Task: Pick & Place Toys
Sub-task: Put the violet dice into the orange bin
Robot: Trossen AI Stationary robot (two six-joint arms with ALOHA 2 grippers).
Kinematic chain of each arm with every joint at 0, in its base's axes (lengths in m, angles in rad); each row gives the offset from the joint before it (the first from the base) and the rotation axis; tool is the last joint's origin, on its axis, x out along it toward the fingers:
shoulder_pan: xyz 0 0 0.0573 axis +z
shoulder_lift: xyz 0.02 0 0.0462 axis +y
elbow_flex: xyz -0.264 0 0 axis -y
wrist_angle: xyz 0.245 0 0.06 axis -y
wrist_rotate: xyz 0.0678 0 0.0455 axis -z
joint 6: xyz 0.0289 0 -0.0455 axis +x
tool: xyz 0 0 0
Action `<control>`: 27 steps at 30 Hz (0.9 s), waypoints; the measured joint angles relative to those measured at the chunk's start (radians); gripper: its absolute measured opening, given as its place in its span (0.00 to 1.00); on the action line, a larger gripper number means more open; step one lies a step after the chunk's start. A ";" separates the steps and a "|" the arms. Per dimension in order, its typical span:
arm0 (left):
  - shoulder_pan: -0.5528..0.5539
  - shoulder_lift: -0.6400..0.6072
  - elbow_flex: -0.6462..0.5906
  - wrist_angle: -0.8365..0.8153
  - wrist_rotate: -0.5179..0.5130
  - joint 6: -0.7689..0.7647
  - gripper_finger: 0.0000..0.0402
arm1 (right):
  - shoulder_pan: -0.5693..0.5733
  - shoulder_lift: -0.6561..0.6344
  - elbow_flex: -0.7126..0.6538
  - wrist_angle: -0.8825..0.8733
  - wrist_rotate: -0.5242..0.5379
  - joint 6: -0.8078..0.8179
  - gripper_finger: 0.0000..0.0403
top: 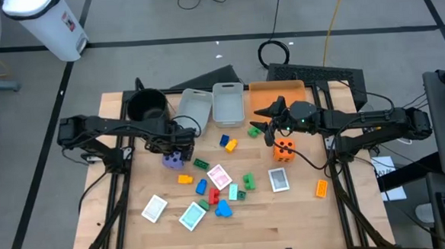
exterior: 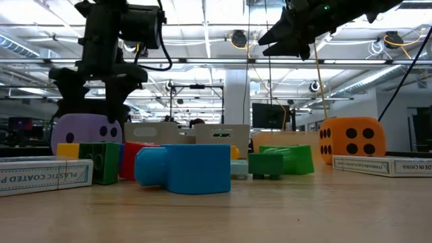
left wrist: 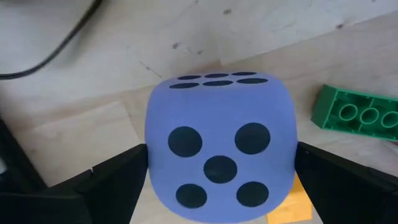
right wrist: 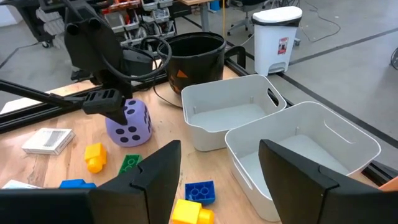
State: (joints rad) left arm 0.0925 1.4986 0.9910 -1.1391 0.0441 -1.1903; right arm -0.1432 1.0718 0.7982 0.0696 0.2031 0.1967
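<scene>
L gripper [top: 174, 144] sits low over the purple die [top: 173, 157], fingers [left wrist: 112, 180] spread wide on either side of it. In the L wrist view the die fills the space between them, five-dot face toward the camera, six dots on top; whether the pads touch its sides I can't tell, prob. a sliver of gap each side. The die rests on the table [top: 288, 220], near the black pot [top: 147, 105]. A green block [left wrist: 357, 115] lies close beside the die, a yellow block [right wrist: 94, 155] just below the die in the high view.

R gripper [top: 266, 118] hangs up in the air, fingers [right wrist: 155, 171] part open, nothing between them. It's above the table's back edge by the orange tray [top: 263, 92], w/ the orange die [top: 284, 149] on the table just below-right of it in the high view.

Two clear bins [top: 228, 103] stand side by side at the back, nothing in them. Other blocks, blue [exterior: 185, 169], red, green, orange, plus several cards [top: 279, 179], lie scattered mid-table.
</scene>
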 joint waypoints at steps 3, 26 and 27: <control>0.000 0.001 -0.005 0.051 0.006 0.003 0.99 | 0.000 0.000 0.000 0.000 0.000 0.000 0.53; -0.008 0.005 -0.004 0.090 -0.041 0.094 0.99 | 0.000 0.000 0.000 0.000 0.000 0.000 0.53; -0.008 0.005 -0.004 0.090 -0.036 0.100 0.99 | 0.000 0.000 0.000 0.000 0.000 0.000 0.53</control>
State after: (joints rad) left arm 0.0849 1.5032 0.9874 -1.0489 0.0078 -1.0900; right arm -0.1432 1.0718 0.7982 0.0696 0.2031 0.1970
